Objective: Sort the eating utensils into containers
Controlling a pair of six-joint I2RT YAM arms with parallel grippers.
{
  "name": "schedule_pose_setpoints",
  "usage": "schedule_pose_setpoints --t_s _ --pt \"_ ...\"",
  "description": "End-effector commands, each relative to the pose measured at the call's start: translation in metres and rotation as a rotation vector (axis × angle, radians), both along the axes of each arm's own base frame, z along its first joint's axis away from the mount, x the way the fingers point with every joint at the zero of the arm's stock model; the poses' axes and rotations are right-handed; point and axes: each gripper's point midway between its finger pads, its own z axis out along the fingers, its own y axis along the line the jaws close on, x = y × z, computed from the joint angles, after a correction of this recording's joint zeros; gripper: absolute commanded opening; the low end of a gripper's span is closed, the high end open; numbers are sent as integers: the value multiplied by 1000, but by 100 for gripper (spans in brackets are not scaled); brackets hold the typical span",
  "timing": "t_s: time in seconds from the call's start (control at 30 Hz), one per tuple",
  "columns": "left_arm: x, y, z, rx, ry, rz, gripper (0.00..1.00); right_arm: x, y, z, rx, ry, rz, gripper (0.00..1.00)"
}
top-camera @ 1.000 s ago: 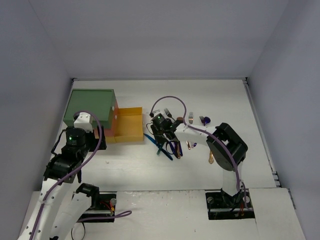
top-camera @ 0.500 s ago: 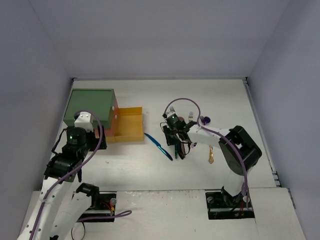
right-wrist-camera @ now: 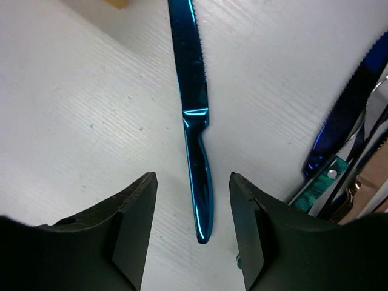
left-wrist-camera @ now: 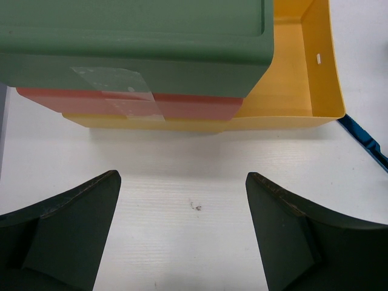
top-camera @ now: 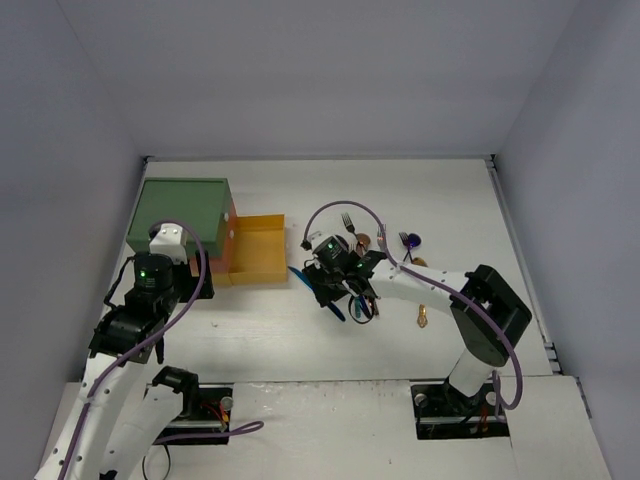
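Observation:
A blue knife (right-wrist-camera: pixel 193 91) lies flat on the white table, blade pointing toward the yellow drawer (top-camera: pixel 258 250). My right gripper (right-wrist-camera: pixel 193 177) is open and straddles the knife's handle, with a gap on each side. From above, the right gripper (top-camera: pixel 337 290) covers the knife's (top-camera: pixel 300 277) middle. The containers (top-camera: pixel 180 212) stand at the left as a green-topped unit with an orange-red drawer (left-wrist-camera: pixel 121 103) shut and the yellow drawer (left-wrist-camera: pixel 297 73) pulled out and empty. My left gripper (left-wrist-camera: pixel 182 182) hangs open over bare table just in front of the unit.
More utensils lie right of the right gripper: a dark fork (top-camera: pixel 348 221), a copper spoon (top-camera: pixel 362 240), a purple spoon (top-camera: pixel 412 240), a gold piece (top-camera: pixel 423 318). A dark blue knife (right-wrist-camera: pixel 345 115) lies close beside the right finger. Walls enclose the table.
My right gripper has swung back left over the blue knife's handle and its jaws have widened. The left arm and the drawers have not moved.

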Motion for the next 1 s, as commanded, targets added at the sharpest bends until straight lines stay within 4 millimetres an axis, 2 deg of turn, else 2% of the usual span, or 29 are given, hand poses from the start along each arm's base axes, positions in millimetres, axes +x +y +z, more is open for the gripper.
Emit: schedule_pose_setpoints --t_s 0.0,0.23,0.5,0.87,0.97 --pt "12 -6 15 -25 -60 -8 82 7 5 6 -38 -33 14 49" --pt "12 -6 14 -24 -55 -10 82 13 11 -4 -95 -43 23 50" --pt "13 -7 14 -25 -56 -12 82 8 18 -26 -129 0 62 47" --pt "12 -6 15 -24 -58 -12 82 -3 12 -46 -160 64 60 24" --pt "12 -7 15 -25 -60 -13 82 -10 9 -49 -164 95 67 12"
